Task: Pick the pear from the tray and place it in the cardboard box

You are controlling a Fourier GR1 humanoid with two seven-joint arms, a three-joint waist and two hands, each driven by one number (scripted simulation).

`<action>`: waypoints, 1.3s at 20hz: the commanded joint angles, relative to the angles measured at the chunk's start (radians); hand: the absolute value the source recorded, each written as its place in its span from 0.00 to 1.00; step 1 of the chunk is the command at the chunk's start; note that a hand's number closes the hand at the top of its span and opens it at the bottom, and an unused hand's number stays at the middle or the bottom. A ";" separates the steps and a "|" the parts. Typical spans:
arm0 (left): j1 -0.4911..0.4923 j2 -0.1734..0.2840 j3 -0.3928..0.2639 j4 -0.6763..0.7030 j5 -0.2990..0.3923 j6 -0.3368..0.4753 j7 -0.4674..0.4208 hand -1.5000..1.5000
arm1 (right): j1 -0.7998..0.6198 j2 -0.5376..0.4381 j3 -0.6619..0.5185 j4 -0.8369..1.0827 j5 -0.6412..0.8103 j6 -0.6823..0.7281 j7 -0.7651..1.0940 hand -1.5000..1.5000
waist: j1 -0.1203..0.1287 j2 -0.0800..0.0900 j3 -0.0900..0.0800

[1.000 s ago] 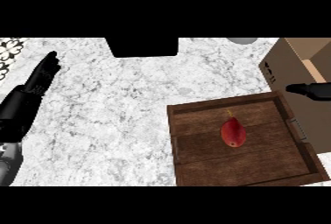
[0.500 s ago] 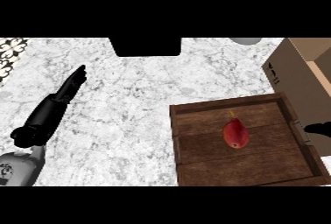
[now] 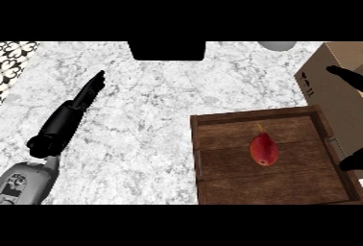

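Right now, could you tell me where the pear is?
In the head view, the pear lies near the middle of the wooden tray at lower right, beside the cardboard box, with neither hand touching it.

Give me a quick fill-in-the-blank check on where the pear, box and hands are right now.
1. The red pear lies inside the wooden ____.
2. The cardboard box stands at the tray's ____ side.
3. The left hand rests on the marble ____ with straight fingers.
4. The pear is held by ____ hand.

Missing words: tray; right; counter; neither
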 commanded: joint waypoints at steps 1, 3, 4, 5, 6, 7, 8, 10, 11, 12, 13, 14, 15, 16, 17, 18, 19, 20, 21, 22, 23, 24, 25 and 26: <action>-0.085 -0.036 0.005 0.065 -0.003 -0.002 0.017 0.50 | -0.115 0.015 0.118 -0.008 -0.021 0.141 0.139 0.00 | 0.007 0.005 0.000; 0.018 0.015 0.026 0.015 -0.003 -0.030 -0.038 0.50 | -0.160 0.069 0.162 -0.019 -0.035 0.165 0.248 0.00 | 0.017 -0.001 0.001; 0.001 -0.036 -0.017 0.043 -0.051 0.013 -0.041 0.50 | -0.211 0.042 0.166 -0.027 -0.073 0.228 0.312 0.00 | 0.013 0.000 0.000; -0.011 -0.018 -0.001 0.022 -0.028 -0.014 -0.029 0.50 | -0.246 0.103 0.229 0.025 -0.007 0.209 0.331 0.00 | 0.025 0.002 0.000; -0.033 -0.015 0.012 0.016 -0.016 -0.016 0.016 0.50 | -0.286 0.101 0.230 0.049 -0.027 0.256 0.365 0.00 | 0.023 0.002 0.001; -0.022 -0.017 0.016 0.037 -0.023 -0.028 -0.031 0.50 | -0.299 0.138 0.237 0.014 -0.050 0.264 0.437 0.00 | 0.009 -0.001 0.001; -0.027 -0.009 0.043 0.060 -0.003 -0.043 -0.044 0.50 | -0.339 0.184 0.258 0.012 -0.060 0.264 0.505 0.00 | 0.009 -0.001 0.000; 0.031 -0.007 0.029 0.011 -0.007 -0.049 -0.033 0.50 | -0.335 0.234 0.303 0.016 -0.042 0.252 0.559 0.00 | 0.006 -0.004 0.001; -0.016 -0.043 0.019 0.041 -0.030 -0.015 -0.019 0.50 | -0.376 0.250 0.302 0.029 -0.092 0.273 0.615 0.00 | 0.001 -0.003 0.001; -0.006 -0.044 0.021 0.062 -0.044 -0.011 -0.040 0.50 | -0.350 0.241 0.312 0.054 -0.076 0.276 0.584 0.00 | -0.003 -0.002 0.001; -0.031 -0.041 0.016 0.049 -0.047 -0.017 -0.010 0.50 | -0.378 0.290 0.339 0.108 -0.049 0.247 0.596 0.00 | 0.003 -0.001 0.001; -0.023 0.010 0.072 0.057 -0.001 -0.070 -0.022 0.50 | -0.347 0.291 0.332 0.074 -0.059 0.228 0.622 0.00 | -0.004 -0.004 0.001; 0.018 -0.019 0.042 0.010 -0.027 -0.038 -0.027 0.50 | -0.409 0.313 0.326 0.103 -0.087 0.249 0.663 0.00 | 0.004 -0.004 0.001; -0.027 -0.067 0.000 0.057 -0.063 -0.016 -0.023 0.50 | -0.438 0.301 0.321 0.126 -0.121 0.278 0.668 0.00 | -0.004 -0.003 0.001; -0.046 -0.046 0.021 0.037 -0.055 -0.027 0.005 0.50 | -0.421 0.364 0.366 0.173 -0.053 0.217 0.639 0.00 | 0.001 -0.002 0.002; -0.020 -0.031 0.066 0.071 -0.027 -0.044 -0.051 0.50 | -0.365 0.340 0.363 0.121 -0.063 0.218 0.644 0.00 | -0.009 -0.004 0.001; 0.012 -0.052 0.020 0.020 -0.062 -0.022 -0.015 0.50 | -0.402 0.346 0.360 0.169 -0.064 0.239 0.645 0.00 | -0.001 -0.004 0.002; 0.001 -0.022 0.074 0.051 -0.022 -0.059 -0.042 0.50 | -0.421 0.331 0.328 0.172 -0.093 0.260 0.655 0.00 | -0.005 -0.004 0.001; 0.002 -0.034 0.068 0.108 -0.044 -0.052 -0.099 0.50 | -0.437 0.371 0.372 0.201 -0.053 0.234 0.659 0.00 | -0.004 -0.001 0.001; 0.012 -0.045 0.046 0.046 -0.058 -0.034 -0.043 0.50 | -0.386 0.356 0.398 0.164 -0.017 0.217 0.652 0.00 | -0.007 -0.005 0.002; -0.021 -0.062 0.042 0.059 -0.062 -0.026 -0.028 0.50 | -0.419 0.387 0.416 0.161 -0.017 0.213 0.702 0.00 | -0.009 -0.005 0.001; 0.023 -0.041 0.057 0.065 -0.054 -0.051 -0.067 0.50 | -0.392 0.337 0.391 0.179 0.007 0.230 0.630 0.00 | -0.009 -0.004 0.002; -0.064 -0.024 0.099 0.103 -0.026 -0.069 -0.026 0.50 | -0.394 0.346 0.413 0.179 0.009 0.238 0.642 0.00 | -0.015 -0.003 0.002; -0.009 -0.034 0.077 0.057 -0.050 -0.053 -0.043 0.50 | -0.356 0.351 0.428 0.128 0.033 0.209 0.664 0.00 | -0.014 -0.006 0.002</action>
